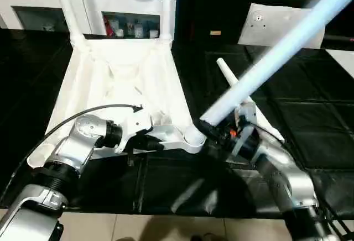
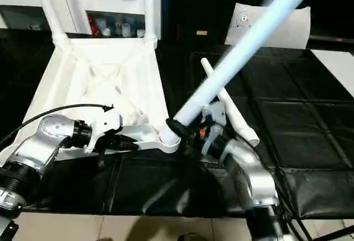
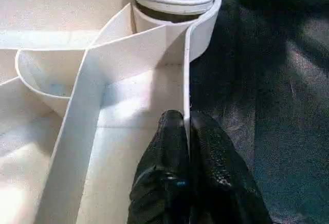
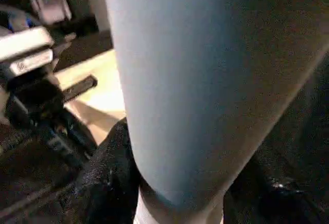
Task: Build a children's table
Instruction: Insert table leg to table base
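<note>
Left fingers clamped on tabletop rim, right fingers gripping leg at corner socket

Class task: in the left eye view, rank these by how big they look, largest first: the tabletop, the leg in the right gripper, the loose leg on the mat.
1. Tabletop.
2. Held leg, swollen by nearness to the camera.
3. Loose leg, partly hidden.

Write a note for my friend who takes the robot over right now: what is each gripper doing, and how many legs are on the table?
Left gripper: shut on the near rim of the white plastic square tabletop, which lies ribbed side up.
Right gripper: shut on a long white tapered round leg, its threaded end at the near right corner socket, leaning.
Done: two legs stand in the far sockets.
Left: seat this leg upright, then fit the fourth leg lying on the black mat.
</note>
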`<state>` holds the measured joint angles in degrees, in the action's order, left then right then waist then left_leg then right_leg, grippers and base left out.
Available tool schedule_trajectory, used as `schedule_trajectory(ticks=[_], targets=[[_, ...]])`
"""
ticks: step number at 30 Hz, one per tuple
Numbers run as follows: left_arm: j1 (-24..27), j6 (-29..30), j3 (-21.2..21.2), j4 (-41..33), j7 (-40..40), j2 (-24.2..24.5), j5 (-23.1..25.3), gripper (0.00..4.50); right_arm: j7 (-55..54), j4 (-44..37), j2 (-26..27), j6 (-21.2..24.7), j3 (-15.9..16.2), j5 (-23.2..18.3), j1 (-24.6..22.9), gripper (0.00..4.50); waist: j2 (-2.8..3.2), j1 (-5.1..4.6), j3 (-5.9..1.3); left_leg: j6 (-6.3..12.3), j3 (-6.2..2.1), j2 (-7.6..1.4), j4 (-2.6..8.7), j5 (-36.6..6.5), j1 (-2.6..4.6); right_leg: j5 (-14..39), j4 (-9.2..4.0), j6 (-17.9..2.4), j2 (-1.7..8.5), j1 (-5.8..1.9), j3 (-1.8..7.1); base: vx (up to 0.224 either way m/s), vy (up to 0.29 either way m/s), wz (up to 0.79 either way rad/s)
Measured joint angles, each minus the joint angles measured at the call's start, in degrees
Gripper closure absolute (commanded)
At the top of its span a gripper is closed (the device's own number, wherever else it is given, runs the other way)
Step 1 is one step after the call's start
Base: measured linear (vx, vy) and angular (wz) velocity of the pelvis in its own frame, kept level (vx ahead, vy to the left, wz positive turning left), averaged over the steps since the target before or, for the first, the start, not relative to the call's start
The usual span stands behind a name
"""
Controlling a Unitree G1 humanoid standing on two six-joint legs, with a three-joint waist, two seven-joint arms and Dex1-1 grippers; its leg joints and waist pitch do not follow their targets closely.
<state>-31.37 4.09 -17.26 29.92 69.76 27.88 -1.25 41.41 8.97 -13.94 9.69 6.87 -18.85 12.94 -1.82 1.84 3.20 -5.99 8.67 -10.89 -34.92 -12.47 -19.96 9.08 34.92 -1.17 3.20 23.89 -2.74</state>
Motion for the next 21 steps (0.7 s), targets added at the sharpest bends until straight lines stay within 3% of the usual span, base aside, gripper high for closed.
schedule_trajectory(ticks=[3,7,21], targets=[[0.00,0.00,-0.01,0.00,0.02,-0.10,0.01,4.50,-0.32,-1.47,-1.63,-2.35,2.63,3.91,-0.01,2.61,-0.01,0.02,-0.02,0.00,0.01,0.00,0.01,0.00,0.00,0.09,-0.02,0.15,0.00,-0.01,0.00,0.000,0.000,0.00],[0.06,0.00,-0.03,-0.11,0.03,-0.10,0.16,4.50,0.25,-1.74,-2.92,-3.03,4.30,6.00,0.97,2.61,-0.25,0.01,-0.11,0.00,0.05,0.00,0.04,0.00,0.01,0.18,-0.01,0.29,0.00,0.00,0.02,0.000,0.000,0.00],[0.63,-0.74,-0.49,-1.71,3.23,2.47,0.46,4.50,12.39,6.12,-5.38,-3.99,7.90,7.27,9.99,2.61,-1.83,-1.02,-0.57,0.03,0.07,-0.02,0.10,-0.02,-0.01,0.30,0.02,0.26,0.00,0.04,0.02,0.000,0.000,0.00]])
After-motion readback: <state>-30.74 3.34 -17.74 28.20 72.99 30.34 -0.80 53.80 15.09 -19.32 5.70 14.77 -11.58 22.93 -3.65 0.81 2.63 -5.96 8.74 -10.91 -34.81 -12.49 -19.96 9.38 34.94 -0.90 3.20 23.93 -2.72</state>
